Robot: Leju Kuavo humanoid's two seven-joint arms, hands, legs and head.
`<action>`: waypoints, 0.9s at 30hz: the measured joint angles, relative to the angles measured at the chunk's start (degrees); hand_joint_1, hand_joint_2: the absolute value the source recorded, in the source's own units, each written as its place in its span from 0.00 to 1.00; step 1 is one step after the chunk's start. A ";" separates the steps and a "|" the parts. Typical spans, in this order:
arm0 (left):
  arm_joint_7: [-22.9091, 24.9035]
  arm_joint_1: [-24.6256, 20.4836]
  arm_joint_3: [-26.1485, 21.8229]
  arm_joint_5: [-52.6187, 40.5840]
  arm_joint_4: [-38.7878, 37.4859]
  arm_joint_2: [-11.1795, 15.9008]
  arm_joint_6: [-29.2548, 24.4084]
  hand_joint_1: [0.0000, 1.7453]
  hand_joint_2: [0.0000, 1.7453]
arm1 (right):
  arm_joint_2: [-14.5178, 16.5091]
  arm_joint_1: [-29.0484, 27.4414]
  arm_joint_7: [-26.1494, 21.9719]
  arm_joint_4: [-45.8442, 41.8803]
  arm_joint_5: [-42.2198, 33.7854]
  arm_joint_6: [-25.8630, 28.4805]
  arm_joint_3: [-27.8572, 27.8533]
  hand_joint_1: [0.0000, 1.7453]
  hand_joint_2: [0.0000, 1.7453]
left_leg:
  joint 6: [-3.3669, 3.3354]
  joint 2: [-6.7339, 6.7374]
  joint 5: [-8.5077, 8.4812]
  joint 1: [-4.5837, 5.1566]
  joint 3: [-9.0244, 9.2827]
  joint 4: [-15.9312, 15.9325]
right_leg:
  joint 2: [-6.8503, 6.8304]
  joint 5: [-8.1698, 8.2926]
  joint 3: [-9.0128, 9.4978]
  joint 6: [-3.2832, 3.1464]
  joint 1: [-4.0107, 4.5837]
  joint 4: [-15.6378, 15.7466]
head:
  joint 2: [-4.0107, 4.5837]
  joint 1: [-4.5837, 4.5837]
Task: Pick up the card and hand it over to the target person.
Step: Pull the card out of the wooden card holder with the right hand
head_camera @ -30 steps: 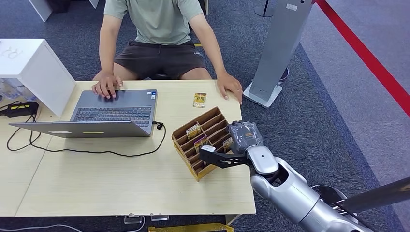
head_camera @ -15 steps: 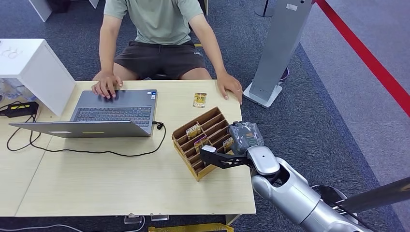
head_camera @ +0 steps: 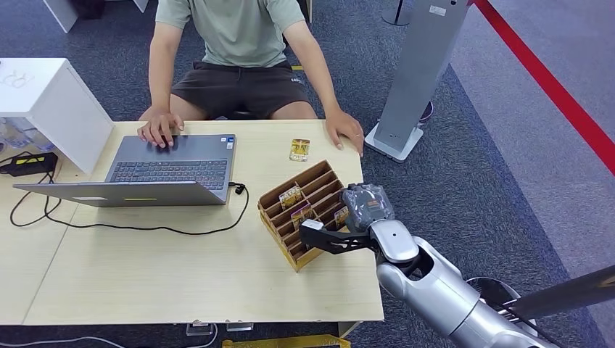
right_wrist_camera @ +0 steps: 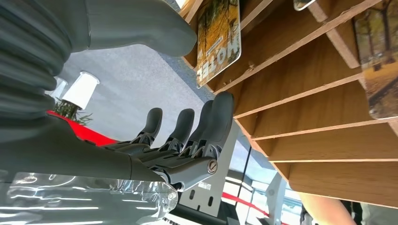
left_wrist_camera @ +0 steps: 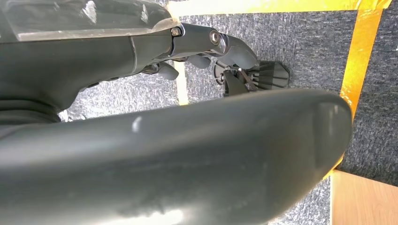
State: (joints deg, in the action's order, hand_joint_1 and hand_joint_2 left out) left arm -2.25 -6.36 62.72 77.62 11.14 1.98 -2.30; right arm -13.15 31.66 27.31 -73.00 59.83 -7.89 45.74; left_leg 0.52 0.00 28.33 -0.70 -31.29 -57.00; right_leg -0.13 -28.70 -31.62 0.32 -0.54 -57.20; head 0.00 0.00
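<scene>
Right hand (head_camera: 330, 235): reaches over the rack (head_camera: 308, 212) at the counter's (head_camera: 145, 275) right edge. In the right wrist view the fingers (right_wrist_camera: 206, 126) are bent and apart from the thumb, with nothing between them; treat the hand as empty.
Left hand (left_wrist_camera: 220, 44): hangs over the floor. You cannot tell from its wrist view whether the fingers are apart or together.
Rack: wooden, slotted, set askew near the right edge, presumably so the right arm can reach it from the side.
Cards in rack: three, upright in separate slots, top edges showing above the dividers, which leaves you an edge to pinch. Nearest the hand is a card (head_camera: 341, 215) at the rack's right side; the others are (head_camera: 291, 194) and (head_camera: 300, 213).
Loose card (head_camera: 299, 149): one, flat near the far edge, just beside the person's hand (head_camera: 345, 131).
Person (head_camera: 232, 43): one, seated at the far edge, one hand on the laptop (head_camera: 170, 163).
Task status: judge the pick not yet done; no card is held.
</scene>
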 joint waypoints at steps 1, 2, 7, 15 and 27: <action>-0.02 0.00 0.00 0.02 0.00 -0.01 0.00 0.00 0.00 | -0.01 -0.02 -0.02 0.02 -0.05 0.03 0.05 0.46 1.00 | 0.00 -0.01 0.01 0.00 -0.01 -0.02 | -0.01 -0.01 -0.01 0.00 0.00 -0.01 | 0.00 0.00; -0.03 0.00 0.00 0.04 0.00 -0.02 0.00 0.00 0.00 | -0.02 -0.07 -0.04 0.00 -0.12 0.05 0.09 0.46 1.00 | 0.00 0.00 0.00 0.00 -0.01 -0.01 | 0.00 0.00 -0.01 0.00 0.00 -0.01 | 0.00 0.00; -0.01 -0.01 0.03 0.07 0.00 0.02 -0.03 0.00 0.00 | -0.07 -0.30 -0.08 -0.08 -0.30 0.05 0.22 0.46 1.00 | 0.00 -0.02 0.00 0.00 -0.01 0.00 | -0.02 0.00 0.00 0.00 0.00 0.00 | 0.00 0.00; 0.04 -0.02 0.26 -0.04 0.03 0.19 0.05 0.00 0.00 | 0.04 -0.42 0.13 0.45 -0.79 -0.02 0.02 0.49 1.00 | 0.00 -0.04 -0.01 -0.01 -0.02 0.00 | -0.04 0.00 0.00 0.00 0.01 0.00 | 0.00 0.00; -0.10 -0.04 0.20 0.02 0.02 0.47 0.08 0.00 0.00 | 0.58 0.07 0.11 1.52 -0.90 -0.01 0.01 0.76 1.00 | 0.01 -0.02 0.02 -0.02 -0.03 -0.04 | -0.03 -0.02 -0.02 0.00 0.01 -0.03 | 0.00 0.00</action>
State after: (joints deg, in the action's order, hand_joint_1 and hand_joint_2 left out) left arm -2.35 -6.40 62.92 77.64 11.16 2.45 -2.22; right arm -12.57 31.73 27.42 -71.48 58.93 -7.90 45.75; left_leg 0.53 -0.02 28.35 -0.72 -31.33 -57.04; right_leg -0.16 -28.73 -31.65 0.31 -0.53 -57.24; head 0.00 0.00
